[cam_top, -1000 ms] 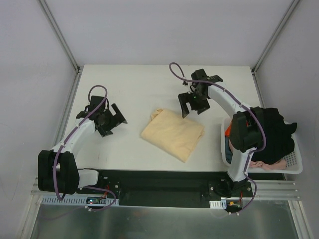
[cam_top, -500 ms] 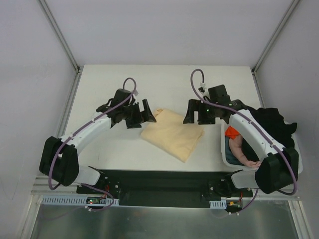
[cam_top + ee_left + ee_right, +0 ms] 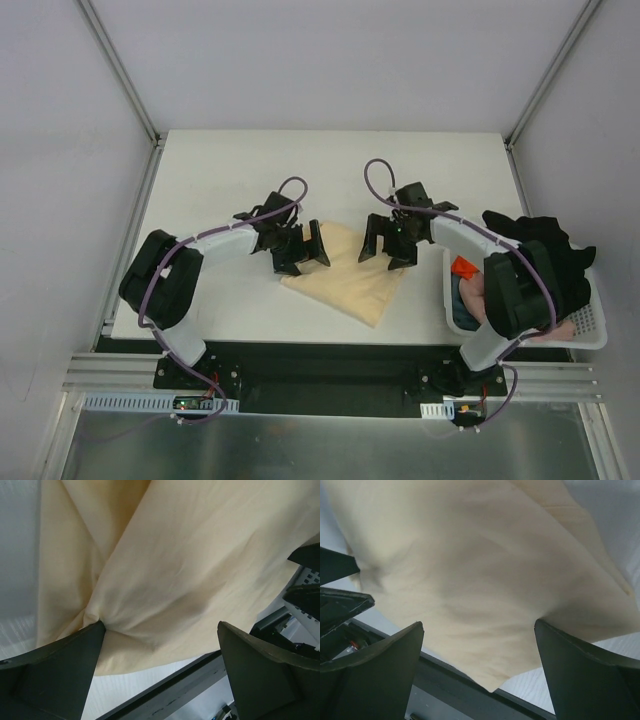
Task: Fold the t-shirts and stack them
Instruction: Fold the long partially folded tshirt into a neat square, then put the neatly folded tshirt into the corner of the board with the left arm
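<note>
Left gripper and right gripper newly on peach t-shirt, jaws wide; pucker at fingertip only in left wrist view.

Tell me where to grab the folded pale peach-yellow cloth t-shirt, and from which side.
Pinch the pale peach-yellow t-shirt at its left and right edges, coming down from above. It lies flat in layers, so likely only edges offer a hold; the open left gripper and right gripper touch it there.

2 spread end effectors over peach t-shirt.
</note>
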Robot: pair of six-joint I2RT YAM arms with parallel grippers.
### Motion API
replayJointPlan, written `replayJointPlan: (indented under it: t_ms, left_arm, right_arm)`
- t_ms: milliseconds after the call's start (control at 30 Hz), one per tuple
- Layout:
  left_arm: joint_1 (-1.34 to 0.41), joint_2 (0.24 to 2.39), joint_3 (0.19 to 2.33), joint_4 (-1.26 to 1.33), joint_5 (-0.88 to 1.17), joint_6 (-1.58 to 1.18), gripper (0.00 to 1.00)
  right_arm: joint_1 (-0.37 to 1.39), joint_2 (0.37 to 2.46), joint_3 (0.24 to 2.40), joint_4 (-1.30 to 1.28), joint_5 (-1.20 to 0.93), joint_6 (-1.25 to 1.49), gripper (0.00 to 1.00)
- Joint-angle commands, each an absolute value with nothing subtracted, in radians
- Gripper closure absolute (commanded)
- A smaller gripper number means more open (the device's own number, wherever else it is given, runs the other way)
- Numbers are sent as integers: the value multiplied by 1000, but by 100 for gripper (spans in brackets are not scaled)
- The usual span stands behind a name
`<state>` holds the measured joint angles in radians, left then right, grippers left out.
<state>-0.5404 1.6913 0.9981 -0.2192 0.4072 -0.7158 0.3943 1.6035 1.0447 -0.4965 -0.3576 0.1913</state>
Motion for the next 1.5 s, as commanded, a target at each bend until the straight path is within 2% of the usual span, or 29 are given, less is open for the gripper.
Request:
replayJointPlan:
  t_ms: [0, 300, 533, 633, 767, 967, 1133, 1200, 1233, 1300, 1433, 1467]
  left_arm:
    - [-541, 1681, 937, -227, 361, -739, 1]
    - [-571, 1585, 824, -218, 311, -821, 1]
    - [-586, 1439, 818, -221, 258, -809, 1]
    - [-586, 1392, 842, -253, 210, -781, 1]
    - [-584, 1365, 891, -353, 11, -743, 1]
    - [-575, 1486, 995, -425, -78, -683, 1]
    - [-571, 1664, 1104, -431, -84, -649, 1]
    - [-571, 1728, 1146, -452, -103, -647, 6]
    - [-571, 1745, 1158, -463, -103, -647, 13]
    - [-571, 1787, 1181, -466, -104, -649, 20]
    - [-571, 1844, 1224, -485, -124, -640, 47]
    - [-571, 1847, 1227, -488, -135, -638, 68]
  right_arm:
    - [400, 1707, 1114, -472, -310, 169, 3]
    - [439, 1867, 1306, -537, -193, 77, 3]
    - [505, 1767, 1374, -620, -114, -18, 3]
    - [523, 1648, 1318, -614, -94, -12, 3]
    - [525, 1430, 1191, -575, -29, 26, 3]
    - [526, 1027, 962, -532, 49, 71, 3]
    - [526, 797, 913, -616, 118, 77, 3]
    - [526, 753, 920, -652, 130, 69, 3]
    - [525, 721, 920, -678, 147, 66, 3]
    - [525, 690, 916, -695, 156, 54, 3]
    - [526, 646, 896, -719, 189, 45, 3]
    - [525, 640, 891, -719, 196, 44, 3]
